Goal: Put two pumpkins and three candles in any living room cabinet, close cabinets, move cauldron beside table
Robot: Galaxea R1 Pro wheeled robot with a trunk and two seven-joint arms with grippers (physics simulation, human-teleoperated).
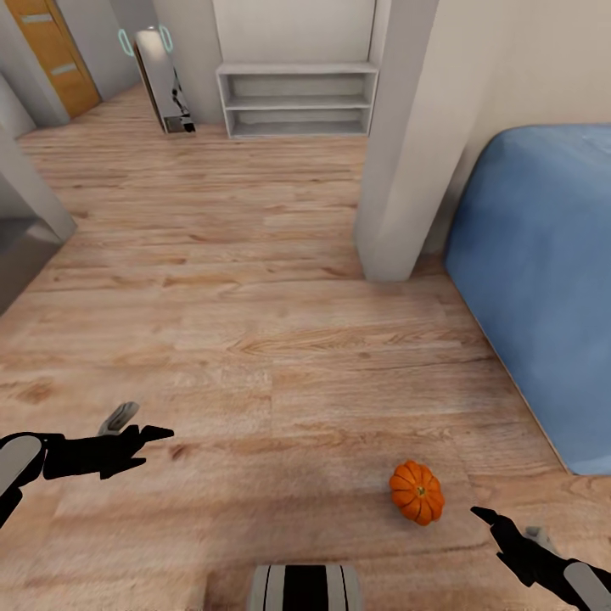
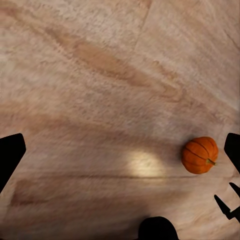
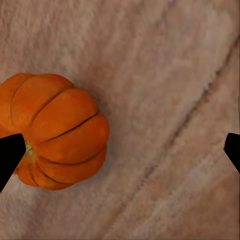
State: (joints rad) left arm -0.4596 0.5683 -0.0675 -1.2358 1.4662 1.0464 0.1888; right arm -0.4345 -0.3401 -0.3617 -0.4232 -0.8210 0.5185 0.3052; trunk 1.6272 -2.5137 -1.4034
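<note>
One small bright-orange pumpkin [image 1: 417, 492] lies on the wooden floor close in front of me, to the right. My right gripper [image 1: 507, 522] hovers just right of it and above the floor, open. In the right wrist view the pumpkin [image 3: 55, 131] sits close beneath, beside one dark fingertip [image 3: 10, 155], off to the side of the gap between the fingers [image 3: 120, 150]. My left gripper [image 1: 144, 424] hangs open over bare floor, well to the left of the pumpkin. The left wrist view catches the pumpkin [image 2: 200, 155] near one of its fingertips [image 2: 232, 147].
A blue upholstered piece [image 1: 543, 280] fills the right side. A white pillar [image 1: 407, 170] stands ahead at the right, with a white open shelf [image 1: 297, 98] against the far wall. An orange door [image 1: 55, 51] is at far left. A grey unit [image 1: 21, 246] juts in at left.
</note>
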